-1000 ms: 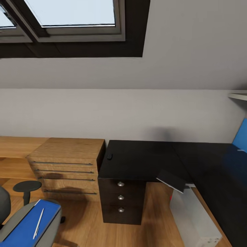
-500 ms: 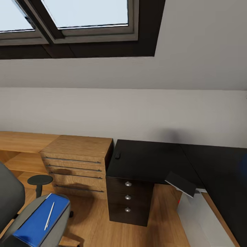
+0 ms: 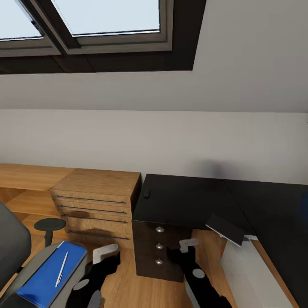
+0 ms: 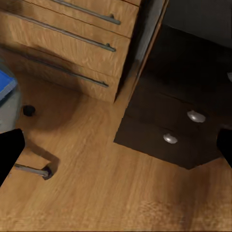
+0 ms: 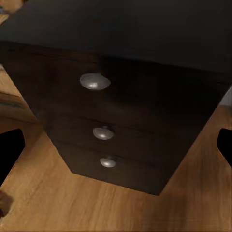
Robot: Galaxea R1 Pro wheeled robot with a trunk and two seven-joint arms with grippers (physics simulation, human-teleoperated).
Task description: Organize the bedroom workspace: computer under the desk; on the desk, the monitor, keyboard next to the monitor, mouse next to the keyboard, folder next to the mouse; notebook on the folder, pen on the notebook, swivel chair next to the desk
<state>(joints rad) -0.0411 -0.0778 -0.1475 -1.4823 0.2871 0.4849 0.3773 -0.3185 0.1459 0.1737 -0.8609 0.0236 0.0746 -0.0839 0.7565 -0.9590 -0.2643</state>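
Head view: sloped pale wall (image 3: 171, 141) with a skylight (image 3: 102, 21) at 12 o'clock. Wood floor (image 3: 124, 286) across the bottom.

Desk (image 3: 201, 199), glossy black top, runs from centre to 3–4 o'clock. Its dark drawer unit (image 3: 159, 250), three round silver knobs, stands under the near-left end. Light-wood chest of drawers (image 3: 96, 205) stands just beside the desk, at 9 o'clock of it.

Swivel chair (image 3: 13, 248) at 8 o'clock, grey back, black armrest pad. Computer (image 3: 252, 278), light-grey box, sits on the floor under the desk at 4–5 o'clock.

Folder (image 3: 45, 276), bright blue, lies flat on the chair seat. A flat dark slab (image 3: 226, 229) overhangs the desk's front edge, tilted; cannot tell what it is. Pen (image 3: 61, 268), slim and white, lies on the folder. Mouse (image 3: 146, 193), small and black, sits on the desk near its left edge.

Left gripper (image 3: 105, 253) hangs at 7 o'clock, near the folder, at 3 o'clock of it, apart, not touching. In the left wrist view its fingers (image 4: 9, 152) sit at opposite frame edges, spread wide, nothing between them but floor and drawers.

Right gripper (image 3: 188, 245) is at 6 o'clock, just in front of the drawer unit, well apart from folder and pen. Right wrist view: fingers (image 5: 9, 150) likewise spread wide, empty, facing the knobs.
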